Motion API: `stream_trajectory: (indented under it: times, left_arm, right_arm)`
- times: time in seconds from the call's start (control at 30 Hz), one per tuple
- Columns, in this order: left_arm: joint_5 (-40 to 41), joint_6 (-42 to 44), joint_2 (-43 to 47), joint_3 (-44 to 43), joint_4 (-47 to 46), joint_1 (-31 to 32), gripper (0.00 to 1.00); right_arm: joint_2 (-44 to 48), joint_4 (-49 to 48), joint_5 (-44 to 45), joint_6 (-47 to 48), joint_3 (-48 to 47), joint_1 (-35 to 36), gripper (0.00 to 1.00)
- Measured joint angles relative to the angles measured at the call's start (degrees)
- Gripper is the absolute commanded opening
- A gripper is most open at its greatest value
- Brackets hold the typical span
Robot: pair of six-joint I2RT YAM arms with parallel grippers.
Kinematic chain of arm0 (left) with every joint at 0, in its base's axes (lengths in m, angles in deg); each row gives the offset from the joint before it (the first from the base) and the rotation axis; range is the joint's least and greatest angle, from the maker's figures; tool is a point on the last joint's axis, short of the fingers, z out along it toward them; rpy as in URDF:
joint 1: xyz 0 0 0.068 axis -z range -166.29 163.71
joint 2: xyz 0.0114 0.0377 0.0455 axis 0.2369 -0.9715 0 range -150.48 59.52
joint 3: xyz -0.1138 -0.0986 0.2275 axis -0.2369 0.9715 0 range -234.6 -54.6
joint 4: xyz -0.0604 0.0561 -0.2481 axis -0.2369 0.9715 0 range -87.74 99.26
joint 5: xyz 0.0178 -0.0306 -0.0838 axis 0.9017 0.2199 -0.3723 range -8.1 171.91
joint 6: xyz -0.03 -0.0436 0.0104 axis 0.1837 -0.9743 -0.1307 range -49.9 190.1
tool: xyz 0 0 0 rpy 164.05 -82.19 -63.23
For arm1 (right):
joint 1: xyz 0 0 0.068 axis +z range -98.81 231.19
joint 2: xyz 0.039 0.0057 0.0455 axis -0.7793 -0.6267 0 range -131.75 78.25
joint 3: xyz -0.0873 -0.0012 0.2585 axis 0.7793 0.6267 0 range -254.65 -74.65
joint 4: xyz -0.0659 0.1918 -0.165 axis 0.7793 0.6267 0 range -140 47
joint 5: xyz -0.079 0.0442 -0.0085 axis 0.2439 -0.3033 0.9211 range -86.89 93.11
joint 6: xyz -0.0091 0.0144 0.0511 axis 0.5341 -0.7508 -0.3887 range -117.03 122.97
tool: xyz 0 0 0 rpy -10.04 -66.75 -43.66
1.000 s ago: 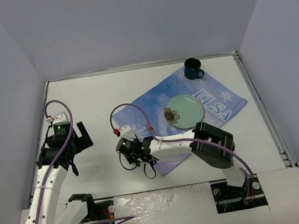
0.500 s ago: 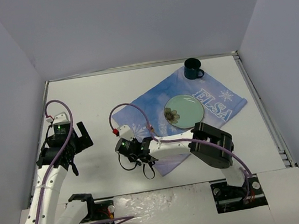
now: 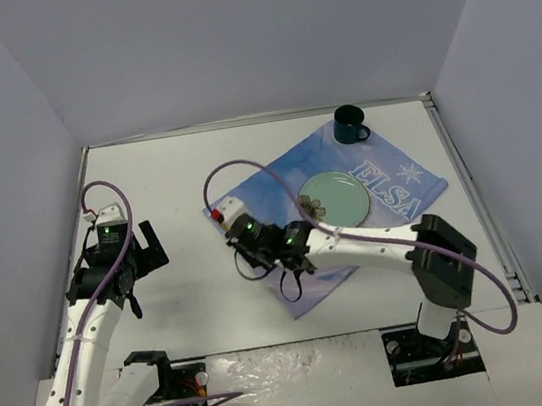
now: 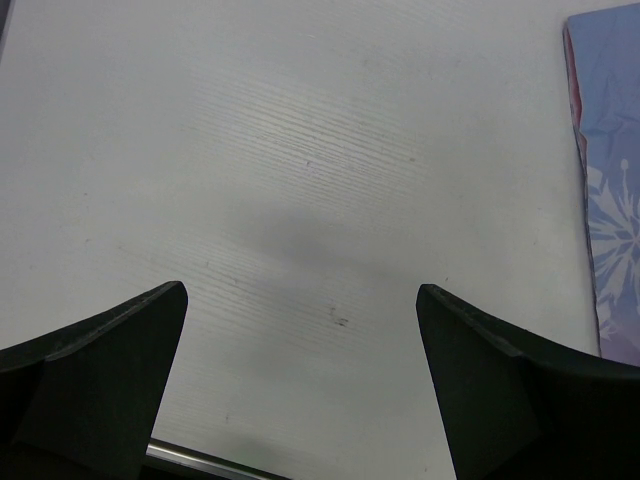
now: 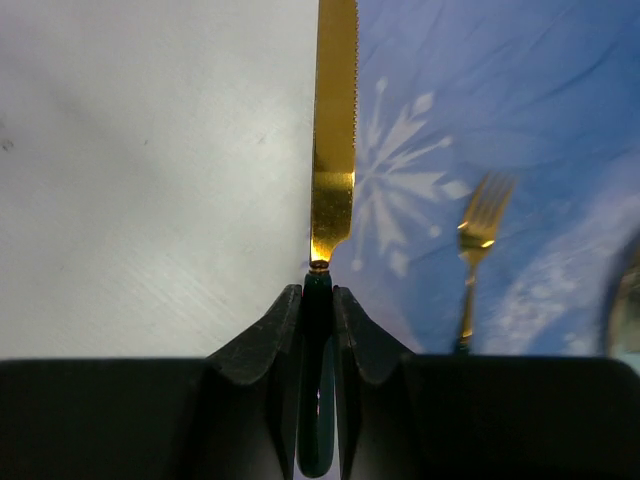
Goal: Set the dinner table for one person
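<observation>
The right claw grips a knife by its dark green handle at the left edge of a blue "ELSA" cloth. Its two fingers are pinched narrow on either side of the handle. The gold blade points straight away from the claw and runs along that edge of the cloth, with its serrated side turned toward the blue print. The blade hangs above the surface.

A gold fork lies on the cloth a little inside that edge, apart from the knife, its tines pointing the same way as the blade. A pale green plate sits near the cloth's middle, with the fork between it and the knife. A dark mug stands at the cloth's far corner, its handle turned to the right.

The white table lies beneath the cloth and stretches bare to the cloth's left and along its near side. The cloth is spread askew on it, one corner pointing toward the far rail.

The left claw hangs over the bare table well to the cloth's left. Its fingers are spread wide with only white tabletop between them. In the left wrist view, a strip of the cloth's edge with part of a snowflake print shows at the right side.
</observation>
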Motion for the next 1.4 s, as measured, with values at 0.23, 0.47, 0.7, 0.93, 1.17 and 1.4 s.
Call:
stream_trajectory:
  times: [0.23,0.47,0.7,0.93,1.17,1.4]
  left_arm:
    - [0.0,0.07,0.05,0.0,0.0,-0.27,0.97]
    - [0.01,0.07,0.28,0.0,-0.02,-0.39,0.97]
    - [-0.16,0.12,1.39,0.0,-0.02,-0.65,0.97]
    - [-1.03,0.48,1.4,0.0,-0.04,-0.67,0.97]
    - [-1.15,0.51,0.87,0.0,-0.04,-0.68,0.97]
    - [-1.13,0.53,-0.12,0.0,-0.04,-1.05,0.97]
  right_arm:
    - [14.75,0.98,-2.22,15.48,6.57,-19.03,0.0]
    - [16.98,3.26,-9.27,28.67,13.11,-45.5,0.0]
    - [12.02,3.11,-17.09,41.11,13.33,-58.3,0.0]
    - [4.32,1.69,-19.68,47.4,12.45,-61.73,0.0]
    - [0.07,-3.07,-21.51,49.66,10.59,-64.27,0.0]
    - [-4.64,-5.93,-21.89,51.02,9.03,-65.06,0.0]
